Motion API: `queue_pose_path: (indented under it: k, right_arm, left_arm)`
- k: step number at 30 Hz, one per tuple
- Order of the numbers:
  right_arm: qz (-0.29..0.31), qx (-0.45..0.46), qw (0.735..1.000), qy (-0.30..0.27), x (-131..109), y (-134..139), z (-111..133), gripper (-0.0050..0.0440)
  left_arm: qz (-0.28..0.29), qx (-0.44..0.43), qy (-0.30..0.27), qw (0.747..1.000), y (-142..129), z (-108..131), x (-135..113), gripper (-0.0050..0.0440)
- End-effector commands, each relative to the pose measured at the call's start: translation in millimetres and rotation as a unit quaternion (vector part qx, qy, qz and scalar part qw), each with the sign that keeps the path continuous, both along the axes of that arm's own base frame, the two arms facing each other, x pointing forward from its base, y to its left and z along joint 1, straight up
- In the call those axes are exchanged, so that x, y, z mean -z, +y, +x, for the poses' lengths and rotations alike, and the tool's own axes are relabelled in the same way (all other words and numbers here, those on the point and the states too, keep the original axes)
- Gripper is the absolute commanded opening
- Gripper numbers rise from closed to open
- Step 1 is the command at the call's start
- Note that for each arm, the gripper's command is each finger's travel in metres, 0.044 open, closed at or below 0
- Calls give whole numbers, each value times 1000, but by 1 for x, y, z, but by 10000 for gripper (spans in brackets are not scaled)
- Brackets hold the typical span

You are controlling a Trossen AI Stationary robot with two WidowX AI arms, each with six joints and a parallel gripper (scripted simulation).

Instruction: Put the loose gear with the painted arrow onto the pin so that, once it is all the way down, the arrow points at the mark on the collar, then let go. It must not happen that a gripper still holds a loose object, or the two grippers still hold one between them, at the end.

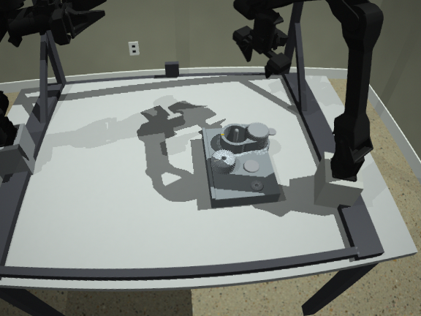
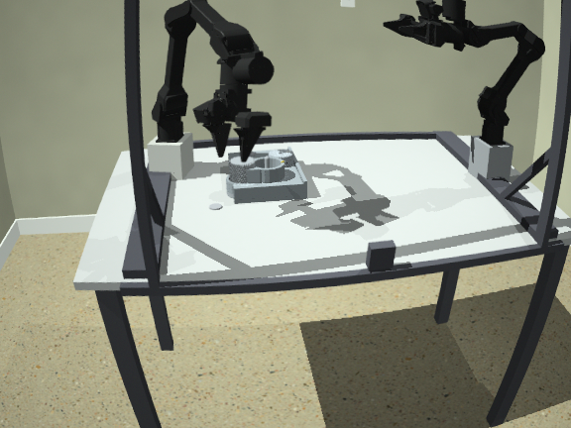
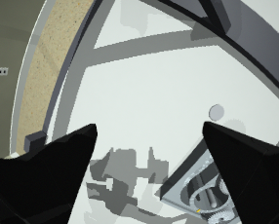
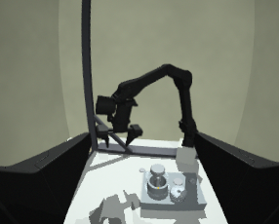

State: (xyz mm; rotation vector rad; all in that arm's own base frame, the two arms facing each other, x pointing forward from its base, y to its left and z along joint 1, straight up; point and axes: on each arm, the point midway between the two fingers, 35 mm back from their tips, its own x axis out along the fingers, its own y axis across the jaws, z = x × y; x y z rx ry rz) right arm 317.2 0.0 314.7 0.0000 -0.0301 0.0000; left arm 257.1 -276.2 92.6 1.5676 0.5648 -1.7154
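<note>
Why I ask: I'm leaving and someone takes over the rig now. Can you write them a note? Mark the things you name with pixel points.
Left gripper [image 1: 258, 66] [image 2: 232, 158] [image 3: 149, 125] [image 4: 117, 145]: open, raised.
Right gripper [image 1: 105, 6] [image 2: 385, 24] [image 4: 143, 134]: open, far off.
Toothed gear [image 1: 224, 164] [image 2: 284, 156] [image 3: 221, 217] [image 4: 178, 195], apparently the loose one: beside the collar; arrow unclear.
Done: no placement; pin [image 1: 236, 135] [image 3: 212, 201] bare.
Left: seat gear, arrow toward yellow mark [image 1: 222, 134] [image 2: 284, 161] [image 3: 198, 210] [image 4: 158, 188], release, withdraw both arms.

Grey gear [image 1: 228, 163] [image 2: 284, 155] [image 3: 220, 218] [image 4: 178, 195] — flat, beside collar [image 1: 239, 148] [image 2: 279, 172] [image 3: 193, 203] [image 4: 157, 193], bare pin [image 1: 236, 135] [image 2: 268, 167] [image 3: 212, 201] [image 4: 157, 180]

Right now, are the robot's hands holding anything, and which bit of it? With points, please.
Nothing is held. The left end effector [image 1: 259, 64] [image 2: 232, 159] [image 3: 150, 128] and the right end effector [image 1: 105, 6] [image 2: 386, 24] are both open, with nothing between their fingers.
</note>
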Motion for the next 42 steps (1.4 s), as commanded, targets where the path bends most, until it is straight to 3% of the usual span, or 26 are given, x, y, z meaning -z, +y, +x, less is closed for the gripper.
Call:
queue_pose_path:
  k: [1,17,18,22,32,34,42]
  right_arm:
    - [0,0,1000,-10,-8,0,-1,400]
    - [0,0,1000,-10,-8,0,-1,400]
    - [0,0,1000,0,0,0,0,400]
    - [0,0,1000,-2,-2,0,0,400]
    - [0,0,1000,-12,-10,0,-2,400]
    - [0,0,1000,-12,-10,0,-2,400]
    - [0,0,1000,-17,-14,0,-3,400]
  left_arm:
    - [-10,0,-10,1000,-2,2,-9,400]
    - [-10,0,-10,1000,-2,2,-9,400]
    - [-6,-17,-6,1000,4,4,-3,400]
    - [-37,-94,-33,994,18,21,-16,400]
    - [-146,-299,-103,937,60,64,-60,400]
    - [-146,-299,-103,937,60,64,-60,400]
    - [-233,-428,-146,861,99,85,-94,400]
